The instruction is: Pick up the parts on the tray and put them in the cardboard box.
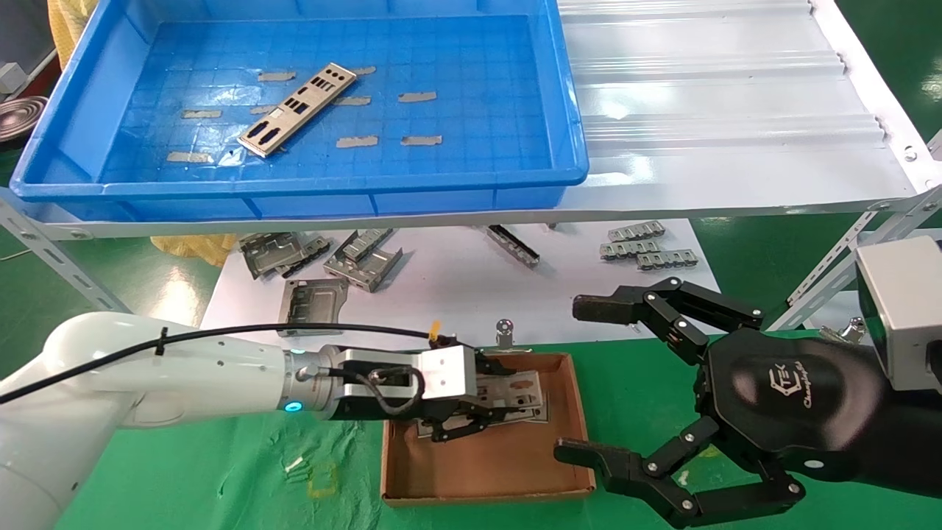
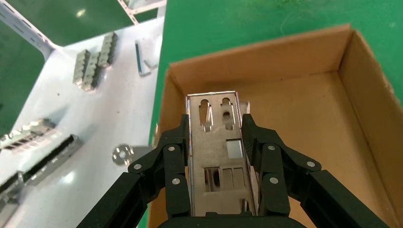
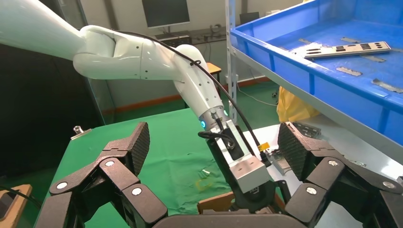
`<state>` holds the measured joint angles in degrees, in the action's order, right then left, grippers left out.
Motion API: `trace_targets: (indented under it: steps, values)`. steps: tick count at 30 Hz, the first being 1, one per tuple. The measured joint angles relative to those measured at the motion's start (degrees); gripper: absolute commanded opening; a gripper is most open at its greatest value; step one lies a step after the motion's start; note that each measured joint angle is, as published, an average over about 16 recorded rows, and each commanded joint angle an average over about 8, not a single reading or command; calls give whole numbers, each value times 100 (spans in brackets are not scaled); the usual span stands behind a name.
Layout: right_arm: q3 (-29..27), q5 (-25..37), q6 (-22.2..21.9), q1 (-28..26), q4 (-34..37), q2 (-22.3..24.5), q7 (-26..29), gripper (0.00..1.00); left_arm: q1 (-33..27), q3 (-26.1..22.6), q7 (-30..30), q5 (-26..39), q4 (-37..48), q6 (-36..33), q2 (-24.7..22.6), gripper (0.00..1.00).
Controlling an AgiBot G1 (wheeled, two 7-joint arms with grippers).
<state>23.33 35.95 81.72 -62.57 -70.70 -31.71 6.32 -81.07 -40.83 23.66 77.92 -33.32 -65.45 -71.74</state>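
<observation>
A thin, flat silver-grey metal plate (image 2: 222, 156) punched with small cut-outs is clamped between the black fingers (image 2: 173, 161) of the left gripper (image 1: 471, 401), held over the far part of the small, shallow brown cardboard box (image 1: 515, 460) on the green surface. At least one similar plate (image 1: 537, 412) lies in the box beneath it. A second punched silver plate (image 1: 298, 109) rests tilted on the floor of the large bright blue plastic tray (image 1: 88, 125), far left on the white corrugated shelf (image 1: 721, 110). The right gripper (image 1: 611, 383) hovers just right of the box, jaws spread wide and empty.
</observation>
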Motion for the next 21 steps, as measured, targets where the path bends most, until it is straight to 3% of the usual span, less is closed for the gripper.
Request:
trace_targets:
  steps: [11, 21]
  values:
    - [0, 0, 0, 0, 0, 0, 0, 100, -74, 49, 194, -113, 218, -212, -5, 100]
    - [0, 0, 0, 0, 0, 0, 0, 100, -94, 405, -484, -896, 371, -976, 311, 100]
